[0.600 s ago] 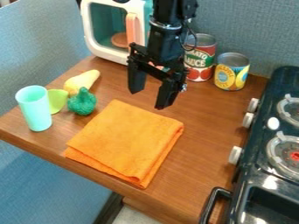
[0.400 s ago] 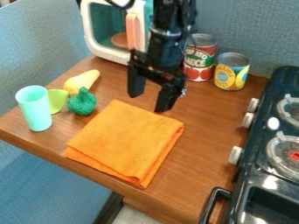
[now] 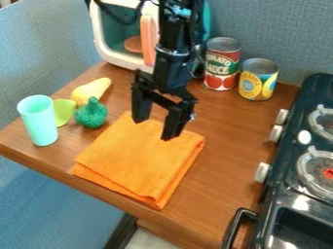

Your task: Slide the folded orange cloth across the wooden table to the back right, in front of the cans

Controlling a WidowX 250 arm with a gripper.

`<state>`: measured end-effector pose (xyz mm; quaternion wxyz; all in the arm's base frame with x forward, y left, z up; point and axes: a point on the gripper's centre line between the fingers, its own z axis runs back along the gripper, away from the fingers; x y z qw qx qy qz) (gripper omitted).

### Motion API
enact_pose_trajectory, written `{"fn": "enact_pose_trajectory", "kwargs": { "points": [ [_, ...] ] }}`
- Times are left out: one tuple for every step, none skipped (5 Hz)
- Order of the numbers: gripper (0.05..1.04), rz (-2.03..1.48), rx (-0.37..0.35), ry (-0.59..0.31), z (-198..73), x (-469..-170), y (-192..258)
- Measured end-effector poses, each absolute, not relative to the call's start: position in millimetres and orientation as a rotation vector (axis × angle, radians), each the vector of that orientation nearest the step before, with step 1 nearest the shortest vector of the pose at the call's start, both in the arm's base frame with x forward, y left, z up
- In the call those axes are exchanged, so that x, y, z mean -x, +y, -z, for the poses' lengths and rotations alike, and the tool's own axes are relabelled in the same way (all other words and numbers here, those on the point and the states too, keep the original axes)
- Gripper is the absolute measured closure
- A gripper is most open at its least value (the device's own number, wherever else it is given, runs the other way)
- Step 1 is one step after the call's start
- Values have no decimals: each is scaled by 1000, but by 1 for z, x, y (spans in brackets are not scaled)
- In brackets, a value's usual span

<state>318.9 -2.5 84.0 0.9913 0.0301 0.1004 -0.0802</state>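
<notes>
The gripper (image 3: 155, 128) hangs above the far part of the orange cloth (image 3: 133, 160). Its fingers (image 3: 174, 124) point down, are released and spread apart, and hold nothing. Contact between fingertips and cloth cannot be told from this view.

Surroundings: the cup (image 3: 39, 121) stands upright on the bench (image 3: 228, 146), well off to the side of the fingers away from the stove (image 3: 281, 194). Between cup and fingers are the lime-green piece (image 3: 63, 113), the green vegetable (image 3: 92, 115) and the yellow vegetable (image 3: 95, 89), grouped close together. The microwave (image 3: 102, 41) is behind the fingers, partly hidden by the arm. Two cans, one red (image 3: 222, 68) and one yellow (image 3: 257, 82), stand upright just beside each other, behind the fingers and toward the stove. Above the cloth, the gripper itself covers part of its far side; on the bench, the green vegetable is the nearest item beside the cloth.

Orientation: the cloth lies flat and folded, nearly square; a distinct long axis cannot be told. One corner points toward the camera, and layered edges show on the near side and the stove side.

Labels: the red can bears a printed label with pictured tomatoes; the yellow can bears a printed yellow-and-blue label.
</notes>
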Motion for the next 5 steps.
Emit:
{"fn": "enact_pose_trajectory", "kwargs": {
  "points": [
    [82, 149, -63, 227, -80, -316, 4],
    [82, 141, -81, 324, -57, -310, 8],
    [82, 122, -85, 368, -44, -307, 8],
    [82, 87, -104, 436, -31, -299, 11],
    [82, 45, -123, 485, -26, -293, 19]
  ]
}}
